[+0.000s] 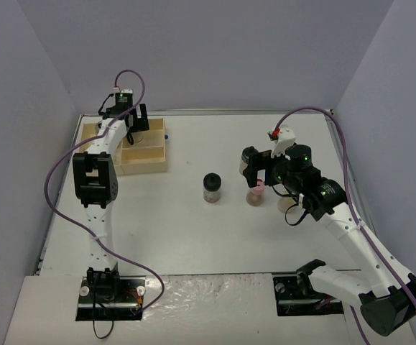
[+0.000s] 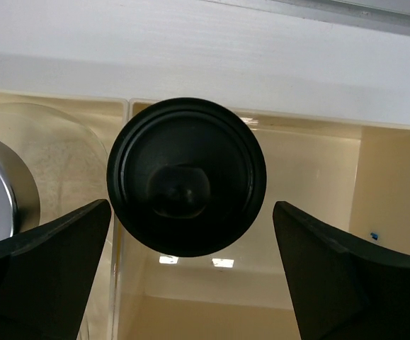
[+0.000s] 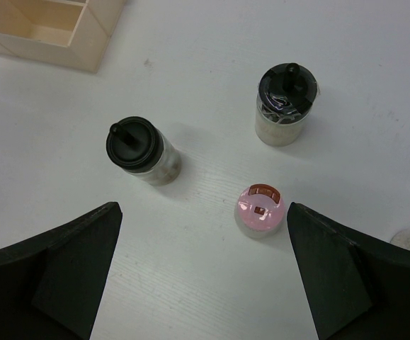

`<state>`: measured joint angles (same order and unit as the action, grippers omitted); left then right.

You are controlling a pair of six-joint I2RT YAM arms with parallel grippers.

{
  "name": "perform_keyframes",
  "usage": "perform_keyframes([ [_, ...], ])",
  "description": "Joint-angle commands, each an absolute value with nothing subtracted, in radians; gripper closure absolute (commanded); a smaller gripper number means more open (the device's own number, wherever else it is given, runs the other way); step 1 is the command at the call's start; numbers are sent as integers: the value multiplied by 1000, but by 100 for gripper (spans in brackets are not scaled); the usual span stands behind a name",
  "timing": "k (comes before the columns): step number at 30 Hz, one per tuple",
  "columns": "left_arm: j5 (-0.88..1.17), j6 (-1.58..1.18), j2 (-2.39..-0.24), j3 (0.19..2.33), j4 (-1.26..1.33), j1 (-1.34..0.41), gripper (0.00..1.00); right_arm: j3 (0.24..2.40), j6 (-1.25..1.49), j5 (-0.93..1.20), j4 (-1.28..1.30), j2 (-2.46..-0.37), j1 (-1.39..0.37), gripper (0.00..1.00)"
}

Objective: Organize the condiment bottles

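- Closest to the bases, on the table point(image 1: 193, 230): beige jar point(image 1: 287, 203), loose, half tucked under the right arm and cut off at the wrist view's edge; cap not readable.
- Just beyond: right gripper point(image 3: 203, 206), spread wide, gripping nothing, hanging above the pink-capped jar point(image 3: 260, 210), which stands upright and nearer the right-hand finger than the left.
- Risk here: an off-centre descent, landing that closer finger on the pink lid or shoving the squat jar sideways towards the beige jar.
- Farther out: nearer black-capped jar point(image 3: 137, 149) and farther black-capped jar point(image 3: 286, 103), both upright and apart from each other and from the pink one. Enough room for a clean close, though a wide sweep could clip either.
- At the far left: tray point(image 1: 144, 169), with the left gripper point(image 2: 190, 204) over it, fingers well apart and clear of the third black-capped jar point(image 2: 185, 159) centred between them.
- Base hidden, so impossible to tell whether fully seated; looks placed just beside the silver-topped jar point(image 2: 49, 149).
- Danger on withdrawal: a crooked lift hooking the cap and tipping glass against glass.
- Later hazard: both arms crowding the tray during the next delivery.
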<state>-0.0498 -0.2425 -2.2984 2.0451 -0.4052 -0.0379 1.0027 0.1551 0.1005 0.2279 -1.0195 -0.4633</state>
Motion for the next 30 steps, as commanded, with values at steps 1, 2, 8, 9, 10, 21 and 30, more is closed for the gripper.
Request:
perform_keyframes([
  [1, -47, -234, -2138, 2074, -402, -42, 3, 1046, 156, 94, 159, -1003, -457, 0],
  [2, -45, -234, -2120, 2074, -414, -46, 3, 1046, 156, 95, 158, -997, -457, 0],
  [8, -2, -216, -1981, 2035, -513, -103, 3, 1045, 147, 85, 158, -964, -456, 0],
  [9, 38, -200, -1937, 2008, -523, -129, 3, 1045, 146, 83, 158, -956, -457, 0],
  [10, 70, -181, -1898, 1972, -529, -157, 3, 1044, 145, 83, 159, -949, -457, 0],
  [21, 371, -76, -1563, 1485, -472, -412, 3, 1013, 132, 93, 160, -891, -456, 0],
  [30, 451, -6, -1556, 1360, -383, -593, 3, 1009, 134, 109, 160, -884, -457, 0],
])
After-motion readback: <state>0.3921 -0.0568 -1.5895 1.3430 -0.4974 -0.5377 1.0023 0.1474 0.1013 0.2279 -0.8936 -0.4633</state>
